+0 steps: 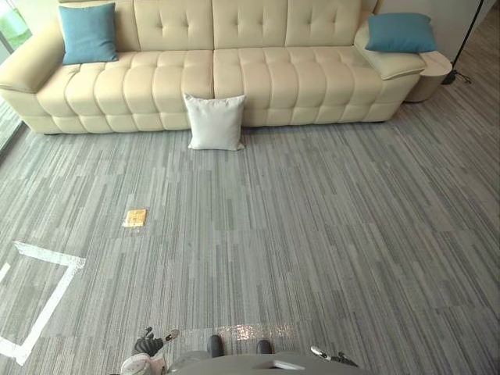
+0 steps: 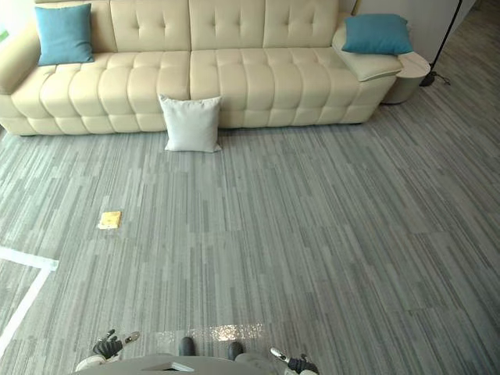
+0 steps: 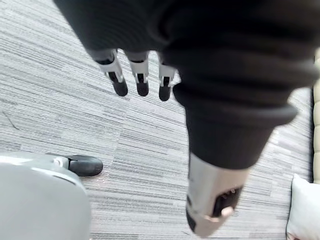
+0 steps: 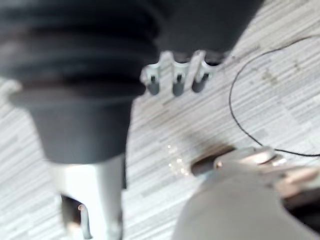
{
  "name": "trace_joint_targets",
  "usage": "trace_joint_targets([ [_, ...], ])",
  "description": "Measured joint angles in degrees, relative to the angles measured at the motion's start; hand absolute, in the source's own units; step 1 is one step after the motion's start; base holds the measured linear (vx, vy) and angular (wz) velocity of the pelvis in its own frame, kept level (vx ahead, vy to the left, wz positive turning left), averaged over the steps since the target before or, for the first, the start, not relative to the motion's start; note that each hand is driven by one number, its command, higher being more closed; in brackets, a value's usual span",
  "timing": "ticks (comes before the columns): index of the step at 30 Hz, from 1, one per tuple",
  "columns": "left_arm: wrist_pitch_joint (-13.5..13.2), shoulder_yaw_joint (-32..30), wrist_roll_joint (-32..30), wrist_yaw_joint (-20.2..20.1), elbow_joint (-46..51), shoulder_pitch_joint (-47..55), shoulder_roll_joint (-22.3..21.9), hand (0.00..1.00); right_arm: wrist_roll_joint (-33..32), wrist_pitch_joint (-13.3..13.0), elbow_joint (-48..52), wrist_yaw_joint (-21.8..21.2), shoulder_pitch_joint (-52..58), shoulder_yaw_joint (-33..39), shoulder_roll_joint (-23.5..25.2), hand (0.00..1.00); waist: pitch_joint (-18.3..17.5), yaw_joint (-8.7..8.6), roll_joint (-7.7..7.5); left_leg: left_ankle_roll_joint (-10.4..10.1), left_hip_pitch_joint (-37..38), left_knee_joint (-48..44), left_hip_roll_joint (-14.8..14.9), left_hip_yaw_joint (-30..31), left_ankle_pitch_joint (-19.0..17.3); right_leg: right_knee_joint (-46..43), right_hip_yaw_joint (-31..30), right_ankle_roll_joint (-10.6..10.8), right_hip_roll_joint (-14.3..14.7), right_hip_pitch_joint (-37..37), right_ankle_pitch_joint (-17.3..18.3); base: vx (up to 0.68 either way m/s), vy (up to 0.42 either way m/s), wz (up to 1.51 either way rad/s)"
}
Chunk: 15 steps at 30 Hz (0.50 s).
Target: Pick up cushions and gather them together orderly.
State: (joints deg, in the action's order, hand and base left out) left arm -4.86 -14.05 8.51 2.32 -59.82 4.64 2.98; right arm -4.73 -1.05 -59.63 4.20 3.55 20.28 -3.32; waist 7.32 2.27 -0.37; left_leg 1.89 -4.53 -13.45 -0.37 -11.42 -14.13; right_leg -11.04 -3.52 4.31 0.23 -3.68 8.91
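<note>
Low over the carpet [image 1: 312,234], left hand [image 3: 141,75] and right hand [image 4: 177,80], fingers [image 3: 119,84] slack.

Left cushion [image 1: 87,33] and right cushion [image 1: 400,33] sit at the sofa's [image 1: 258,78] opposite ends. Third cushion [image 1: 215,122] stands on the floor [image 1: 312,234] before it.

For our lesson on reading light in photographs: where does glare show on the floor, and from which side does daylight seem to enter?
Left eye view: a shiny patch glares on the floor at lower middle; a bright window at the upper left corner suggests daylight probably enters from the robot's left. Right wrist view: small glints sparkle on the floor.
</note>
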Motion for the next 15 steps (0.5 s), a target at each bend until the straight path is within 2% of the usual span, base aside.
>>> trace_joint_targets([
  [1, 0.0, -0.1, 0.4, 0.0, 0.5, -0.2, -0.6, 0.00, -0.1, -0.1, 0.8, 0.0, 0.2, 0.0, 0.1, 0.00, 0.3, -0.10, 0.32, 0.3, -0.6, -1.6, 0.2, 0.2, -1.4, -5.3, 1.0, 0.6, 0.0, -2.0, 1.6, 0.19, 0.100, 0.06],
  [2, 0.0, 0.2, 1.0, 0.0, 0.7, -1.2, -1.6, 0.00, -0.4, -0.3, 3.4, 0.0, 0.4, -0.1, 0.6, 0.00, 0.7, -0.39, 0.33, 1.0, -0.2, -4.5, 0.0, 0.9, -3.3, -22.2, 3.1, 0.7, -0.8, -9.4, 3.8, 0.19, 0.086, 0.24],
  [3, 0.0, 0.2, 1.2, 0.0, 0.8, -2.0, -1.9, 0.00, -0.6, -0.3, 4.6, 0.0, 0.6, -0.1, 0.9, 0.00, 1.2, -0.97, 0.16, 1.6, 0.3, -5.3, -0.6, 1.6, -4.2, -28.4, 3.7, 0.5, -1.3, -12.1, 4.7, 0.30, 0.102, 0.42],
  [5, -0.1, -0.1, 1.5, 0.6, 1.5, -2.5, -1.3, 0.00, -2.0, -0.5, 5.2, 0.0, 0.7, -0.1, 2.0, 0.00, 1.6, -1.37, -1.39, 1.8, 4.0, -5.8, -1.4, 3.2, -6.8, -37.6, 4.9, 0.2, -2.1, -15.9, 8.4, 0.35, 0.050, 0.44],
  [8, -0.3, -0.5, 1.6, 1.3, 2.5, -3.3, -2.3, 0.00, -2.8, -1.3, 5.5, 0.0, 0.9, 0.3, 2.7, 0.00, 1.7, -1.44, -1.50, 1.6, 7.5, -3.9, -1.3, 5.5, -8.5, -37.1, 8.6, 0.1, -2.0, -20.7, 9.9, 0.38, -0.002, 0.45],
  [10, -0.3, -0.6, 2.8, 1.3, 2.8, -4.5, -3.5, 0.00, -3.4, -1.6, 6.8, 0.0, 0.7, 0.7, 2.1, 0.00, 2.5, -2.11, -0.76, 1.3, 11.5, -0.8, -0.5, 7.7, -8.9, -32.7, 11.9, -1.5, -1.6, -25.3, 8.9, 0.55, -0.067, 0.55],
  [11, -0.4, -0.5, 3.5, 1.3, 2.8, -4.6, -4.1, 0.00, -4.1, -1.6, 6.9, 0.0, 0.6, 0.8, 1.7, 0.00, 3.1, -2.80, 0.23, 1.2, 14.2, 1.5, 0.5, 8.6, -8.9, -30.3, 13.1, -3.0, -0.9, -26.7, 7.8, 0.64, -0.134, 0.75],
  [12, -0.4, -0.5, 3.9, 1.2, 2.7, -4.6, -4.8, 0.00, -4.0, -1.5, 6.9, 0.1, 1.3, 0.7, 1.6, 0.00, 3.4, -3.66, 0.65, 0.2, 17.3, 2.4, 1.2, 10.2, -8.8, -26.5, 13.5, -4.2, -0.2, -28.1, 4.8, 0.80, -0.204, 0.97],
  [13, -0.5, -0.5, 3.9, 1.2, 2.6, -4.3, -5.1, 0.00, -4.0, -1.5, 6.8, 0.1, 2.8, 0.6, 1.7, 0.00, 3.0, -3.76, 0.07, -1.6, 19.2, 1.7, 1.0, 11.5, -9.4, -22.7, 13.3, -6.6, -0.8, -28.1, -2.4, 0.88, -0.234, 0.87],
  [14, -0.5, -1.0, 3.9, 1.2, 2.2, -4.6, -5.7, 0.00, -4.2, -1.5, 6.6, 0.1, 2.9, 0.8, 0.8, 0.00, 3.1, -3.76, 1.27, -2.9, 20.5, 0.3, 2.4, 11.9, -9.8, -25.8, 14.4, -8.6, -0.7, -27.4, -1.2, 0.90, -0.252, 0.52],
  [15, -0.6, -1.0, 3.8, 1.0, 1.9, -4.8, -6.4, 0.00, -4.2, -1.6, 6.7, 0.1, 2.8, 0.7, 0.1, 0.00, 2.9, -3.52, 2.77, -5.5, 18.3, -4.7, 3.9, 11.3, -8.1, -27.1, 15.1, -9.5, -0.1, -27.2, 1.3, 0.76, -0.209, 0.24],
])
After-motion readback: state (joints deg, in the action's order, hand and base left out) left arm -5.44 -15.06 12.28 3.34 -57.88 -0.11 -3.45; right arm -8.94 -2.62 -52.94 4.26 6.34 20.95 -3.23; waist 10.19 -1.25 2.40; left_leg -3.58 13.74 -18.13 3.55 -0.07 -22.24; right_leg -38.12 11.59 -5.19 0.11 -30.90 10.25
